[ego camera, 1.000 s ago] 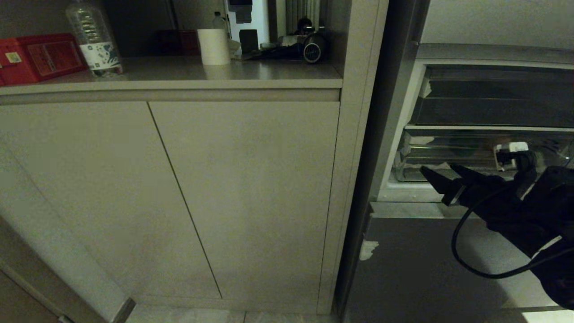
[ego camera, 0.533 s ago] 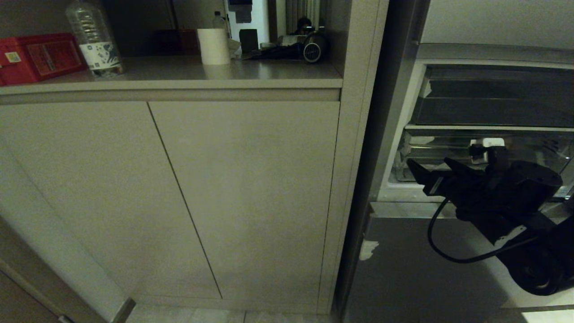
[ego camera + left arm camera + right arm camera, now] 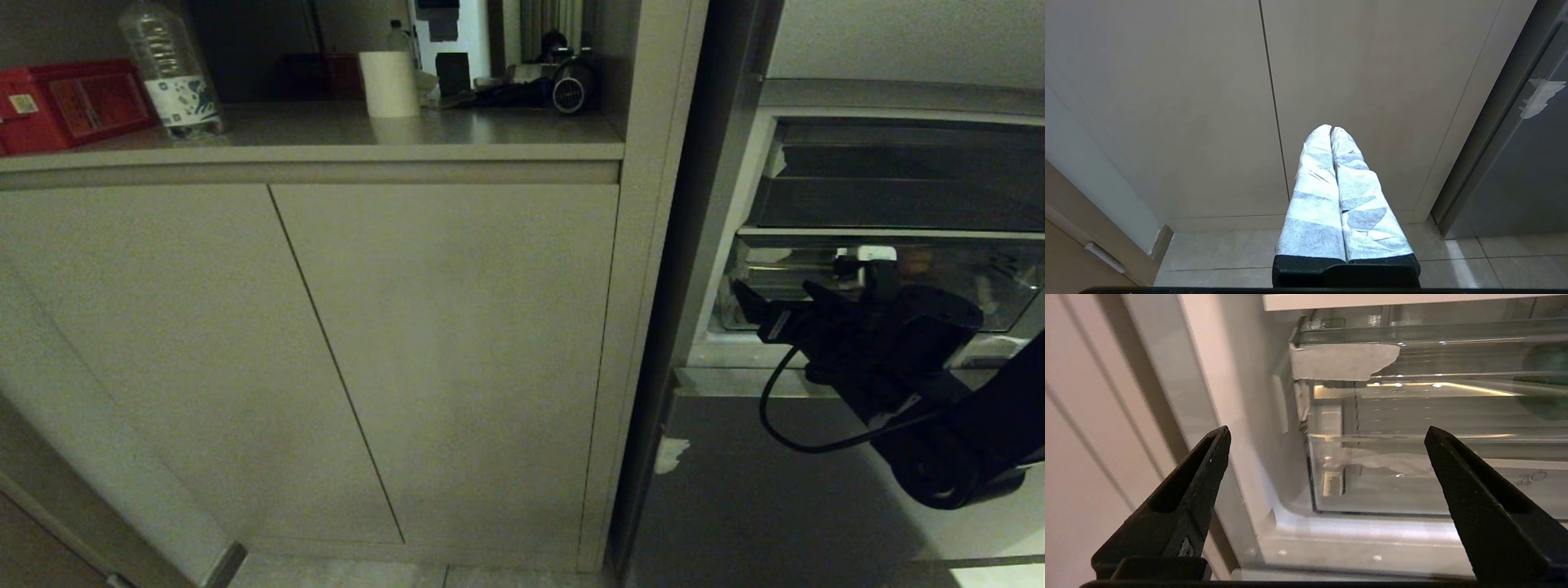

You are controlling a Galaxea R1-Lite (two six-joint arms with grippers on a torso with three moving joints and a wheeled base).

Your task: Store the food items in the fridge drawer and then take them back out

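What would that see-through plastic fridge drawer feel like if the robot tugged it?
Probably stiff: the clear plastic fridge drawer has straight, hard-looking walls. Likely light, since those walls look thin. Its shiny front may slip in the open right gripper.

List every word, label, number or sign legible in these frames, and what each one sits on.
None reads clearly.
Red box: yellow sticker and printed panel, too small to read.
Water bottle: white and blue label, no legible words.
Fridge drawer: faint embossed marks on its front near the right gripper, too faint to read.
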